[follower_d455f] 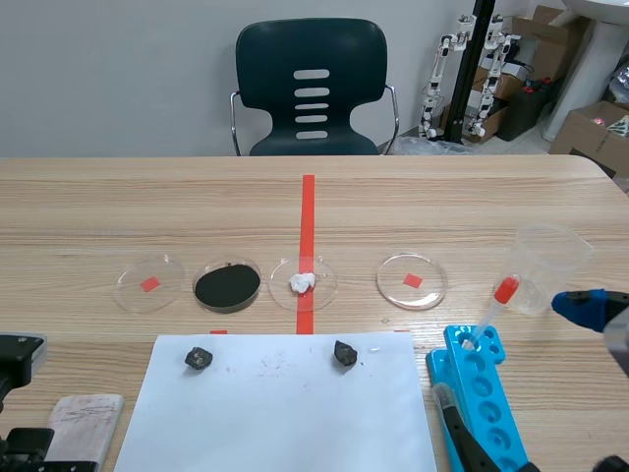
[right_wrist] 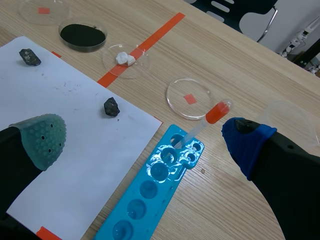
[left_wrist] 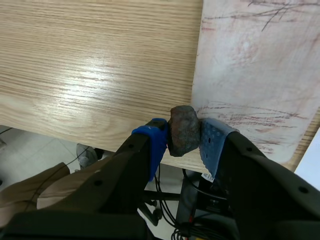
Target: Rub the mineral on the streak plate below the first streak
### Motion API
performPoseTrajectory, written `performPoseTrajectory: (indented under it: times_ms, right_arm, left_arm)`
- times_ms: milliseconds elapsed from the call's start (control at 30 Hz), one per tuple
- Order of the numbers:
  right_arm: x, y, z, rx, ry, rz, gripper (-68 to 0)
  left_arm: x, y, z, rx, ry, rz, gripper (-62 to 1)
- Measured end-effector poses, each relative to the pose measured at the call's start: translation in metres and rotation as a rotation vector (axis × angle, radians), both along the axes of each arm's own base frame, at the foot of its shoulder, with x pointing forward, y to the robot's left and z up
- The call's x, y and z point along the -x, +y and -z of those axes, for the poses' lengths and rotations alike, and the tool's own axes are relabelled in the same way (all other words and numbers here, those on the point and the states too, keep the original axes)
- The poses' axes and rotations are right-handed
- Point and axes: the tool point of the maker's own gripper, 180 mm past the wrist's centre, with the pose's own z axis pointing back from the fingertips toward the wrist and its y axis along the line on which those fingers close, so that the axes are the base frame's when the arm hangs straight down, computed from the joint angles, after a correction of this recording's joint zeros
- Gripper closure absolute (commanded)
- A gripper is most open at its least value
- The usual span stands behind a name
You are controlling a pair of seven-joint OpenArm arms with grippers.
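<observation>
My left gripper (left_wrist: pixel 184 142) is shut on a brownish-grey mineral (left_wrist: pixel 183 131), held between its blue pads. The mineral sits at the side edge of the pale streak plate (left_wrist: pixel 255 70), close to the table's front edge. Reddish-brown streaks (left_wrist: pixel 250 117) cross the plate right beside the mineral, and thin dark lines (left_wrist: pixel 270 12) mark its far end. In the scene view the plate (follower_d455f: pixel 84 421) lies at the front left, with part of the left arm (follower_d455f: pixel 20 356) beside it. My right gripper (right_wrist: pixel 145 142) hangs open above the blue well tray (right_wrist: pixel 160 185), holding nothing.
Two dark minerals (follower_d455f: pixel 199 358) (follower_d455f: pixel 344 353) lie on white paper (follower_d455f: pixel 280 413). Behind it stands a row of petri dishes: one with black powder (follower_d455f: pixel 227 285), one with white lumps (follower_d455f: pixel 303 282). A red-bulbed pipette (follower_d455f: pixel 491 310) leans in the tray, beside a plastic cup (follower_d455f: pixel 545 265).
</observation>
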Motion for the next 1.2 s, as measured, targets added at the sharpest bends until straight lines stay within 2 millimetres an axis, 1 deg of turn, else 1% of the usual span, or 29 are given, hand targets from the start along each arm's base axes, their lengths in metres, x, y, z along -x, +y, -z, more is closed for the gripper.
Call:
performPoseTrajectory:
  times_ms: [33,133,200,300,400,500,567,633,767,867,967,1033,1100,1200]
  right_arm:
    - [0.0,0.0,0.0,0.0,0.0,0.0,-67.9]
    - [0.0,0.0,0.0,0.0,0.0,0.0,-67.9]
    - [0.0,0.0,0.0,0.0,0.0,0.0,-67.9]
    - [0.0,0.0,0.0,0.0,0.0,0.0,-67.9]
    - [0.0,0.0,0.0,0.0,0.0,0.0,-67.9]
    - [0.0,0.0,0.0,0.0,0.0,0.0,-67.9]
    - [0.0,0.0,0.0,0.0,0.0,-0.001,-67.9]
    - [0.0,0.0,0.0,0.0,0.0,0.0,-67.9]
    - [0.0,0.0,0.0,0.0,0.0,0.0,-67.9]
    - [0.0,0.0,0.0,0.0,0.0,0.0,-67.9]
    - [0.0,0.0,0.0,0.0,0.0,-0.001,-67.9]
    - [0.0,0.0,0.0,0.0,0.0,0.0,-67.9]
    - [0.0,0.0,0.0,0.0,0.0,0.0,-67.9]
    - [0.0,0.0,0.0,0.0,0.0,0.0,-67.9]
  left_arm:
    - [-0.002,0.0,-0.001,0.0,-0.015,0.005,-14.5]
    - [-0.019,-0.004,-0.009,0.0,-0.125,0.039,-14.5]
    - [-0.037,-0.011,-0.022,0.01,-0.219,0.066,-14.5]
    - [-0.063,-0.021,-0.047,0.018,-0.375,0.112,-14.5]
    - [-0.076,-0.032,-0.066,0.031,-0.488,0.196,-14.5]
    - [-0.083,-0.05,-0.079,0.069,-0.566,0.301,-14.5]
    - [-0.087,-0.066,-0.09,0.109,-0.629,0.387,-14.5]
    - [-0.091,-0.087,-0.104,0.164,-0.708,0.492,-14.5]
    - [-0.087,-0.131,-0.136,0.308,-0.864,0.681,-14.5]
    - [-0.076,-0.151,-0.152,0.39,-0.915,0.768,-14.5]
    - [-0.067,-0.164,-0.165,0.444,-0.959,0.814,-14.5]
    - [-0.062,-0.17,-0.169,0.47,-0.968,0.83,-14.5]
    - [-0.057,-0.172,-0.169,0.484,-0.964,0.831,-14.5]
    - [-0.049,-0.173,-0.162,0.501,-0.929,0.839,-14.5]
